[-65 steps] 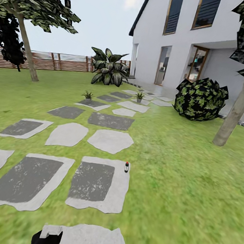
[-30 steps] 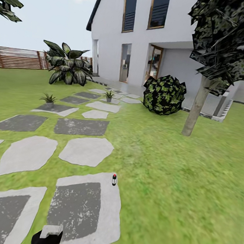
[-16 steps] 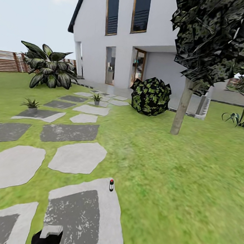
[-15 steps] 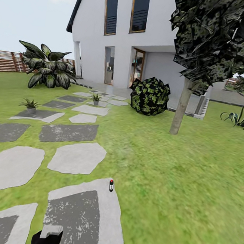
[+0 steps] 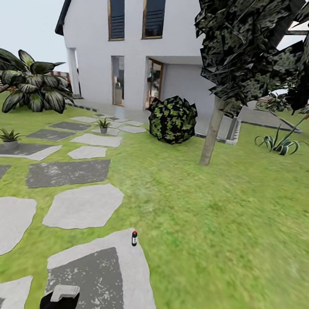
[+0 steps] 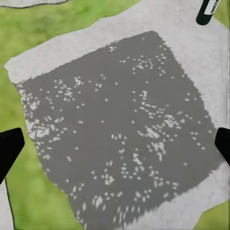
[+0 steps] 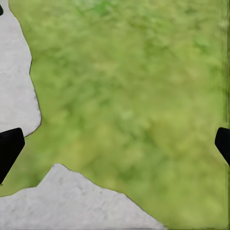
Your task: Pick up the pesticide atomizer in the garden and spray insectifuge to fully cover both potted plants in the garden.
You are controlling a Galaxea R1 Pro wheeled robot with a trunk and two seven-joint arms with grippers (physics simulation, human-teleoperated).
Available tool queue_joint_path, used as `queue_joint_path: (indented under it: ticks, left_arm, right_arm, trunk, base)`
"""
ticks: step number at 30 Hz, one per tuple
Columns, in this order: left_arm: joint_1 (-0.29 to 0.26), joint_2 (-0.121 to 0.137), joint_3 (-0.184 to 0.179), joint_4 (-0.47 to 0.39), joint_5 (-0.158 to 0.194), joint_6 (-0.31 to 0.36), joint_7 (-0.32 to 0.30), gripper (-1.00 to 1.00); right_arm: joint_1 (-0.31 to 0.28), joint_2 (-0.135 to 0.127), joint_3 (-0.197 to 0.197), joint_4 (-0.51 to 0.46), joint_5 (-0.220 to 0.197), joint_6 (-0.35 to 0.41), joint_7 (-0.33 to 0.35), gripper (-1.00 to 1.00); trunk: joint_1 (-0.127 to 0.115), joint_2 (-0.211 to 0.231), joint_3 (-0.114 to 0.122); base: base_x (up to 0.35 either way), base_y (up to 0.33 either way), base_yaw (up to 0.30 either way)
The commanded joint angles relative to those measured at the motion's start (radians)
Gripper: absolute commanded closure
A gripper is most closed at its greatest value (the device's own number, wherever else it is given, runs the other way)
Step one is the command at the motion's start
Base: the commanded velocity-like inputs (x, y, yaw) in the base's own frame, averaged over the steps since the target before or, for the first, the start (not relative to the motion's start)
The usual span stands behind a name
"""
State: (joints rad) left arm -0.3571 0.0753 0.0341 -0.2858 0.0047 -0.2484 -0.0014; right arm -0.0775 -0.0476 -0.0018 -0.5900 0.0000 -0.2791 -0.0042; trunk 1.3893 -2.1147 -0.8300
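At the far left of your head view, the big striped broad-leaved plant (image 5: 30,87) is cut off by the frame edge, hiding most of the fence. Just below it, the first potted plant (image 5: 8,136) sits on a stepping stone (image 5: 26,151). The second potted plant (image 5: 103,125) stands farther up the path, small and hard to read. Your left gripper (image 6: 115,148) shows only black fingertips (image 6: 9,148) at the wrist view's edges, spread wide over a grey-centred slab (image 6: 124,124). The pesticide atomizer (image 5: 134,238) stands upright at that slab's edge, partly cropped in the left wrist view. Your right gripper (image 7: 115,148) is likewise spread, above lawn (image 7: 134,96).
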Motion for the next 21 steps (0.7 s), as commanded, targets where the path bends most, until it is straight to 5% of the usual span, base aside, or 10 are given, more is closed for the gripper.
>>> queue_joint_path:
  ticks: [1,13,21]
  left_arm:
    - [0.0,0.0,0.003,0.0,0.0,-0.003,0.0,-1.0]
    - [0.0,0.0,0.004,0.002,0.003,-0.003,0.0,-1.0]
    - [0.0,0.0,0.004,0.001,0.003,-0.003,0.0,-1.0]
  right_arm:
    - [-0.001,0.0,0.0,0.001,0.0,-0.003,0.0,-1.0]
    - [-0.001,0.0,0.0,0.001,0.0,-0.003,0.0,-1.0]
    - [-0.001,0.0,0.0,0.001,0.0,-0.003,0.0,-1.0]
  trunk:
    - [0.0,0.0,-0.001]
    - [0.0,0.0,-0.001]
    - [0.0,0.0,-0.001]
  base:
    - [0.012,0.029,-0.263]
    - [0.002,0.006,-0.263]
    - [0.025,0.239,-0.263]
